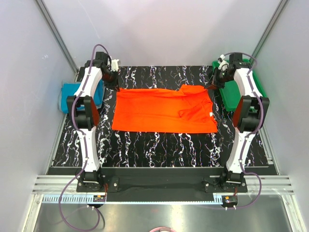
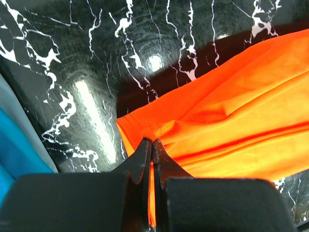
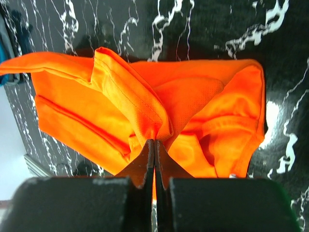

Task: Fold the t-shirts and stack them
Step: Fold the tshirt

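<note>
There are two shirts: one orange shirt and one blue shirt. There is one green tray. There is one black table with white marks. There are two robot arms: one left arm and one right arm.

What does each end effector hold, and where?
Orange shirt: left end effector pinches its far left corner; right end effector, a far right fold.

Lamp light is being reflected by the glossy black, white-veined surface. Soft cloth with a fine mesh weave and stitched hems is being shown by the orange-red t-shirt. The teal-blue t-shirt is being seen as matt cloth, the fingers as matt black plastic, and the green tray as smooth plastic.
</note>
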`<state>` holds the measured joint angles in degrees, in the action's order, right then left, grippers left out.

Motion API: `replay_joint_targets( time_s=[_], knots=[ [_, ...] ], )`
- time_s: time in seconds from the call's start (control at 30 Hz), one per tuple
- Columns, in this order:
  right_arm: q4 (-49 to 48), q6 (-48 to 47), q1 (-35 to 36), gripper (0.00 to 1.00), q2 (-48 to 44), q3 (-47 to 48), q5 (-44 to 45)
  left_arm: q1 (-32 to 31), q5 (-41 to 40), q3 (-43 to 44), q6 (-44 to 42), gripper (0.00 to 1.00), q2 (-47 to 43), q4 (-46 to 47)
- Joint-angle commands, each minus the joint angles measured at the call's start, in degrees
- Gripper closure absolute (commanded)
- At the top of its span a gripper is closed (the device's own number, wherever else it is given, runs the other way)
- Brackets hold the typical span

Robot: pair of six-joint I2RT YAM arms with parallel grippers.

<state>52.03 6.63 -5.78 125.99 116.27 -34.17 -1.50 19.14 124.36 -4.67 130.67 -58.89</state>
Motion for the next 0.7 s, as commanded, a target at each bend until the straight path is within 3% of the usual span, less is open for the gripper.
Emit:
replay_joint_targets(
  time_s=[0.0, 0.67],
  knots=[
    [0.4, -2.1, -0.4, 1.00, -5.2, -1.8, -1.1, 0.4, 1.9, -0.7, -1.0, 1.00, -4.5, 0.2],
    [0.6, -4.8, -0.5, 1.00, -9.5, -12.5, 0.1, 1.1, 1.2, -5.1, -1.7, 1.00, -4.6, -0.8]
  ],
)
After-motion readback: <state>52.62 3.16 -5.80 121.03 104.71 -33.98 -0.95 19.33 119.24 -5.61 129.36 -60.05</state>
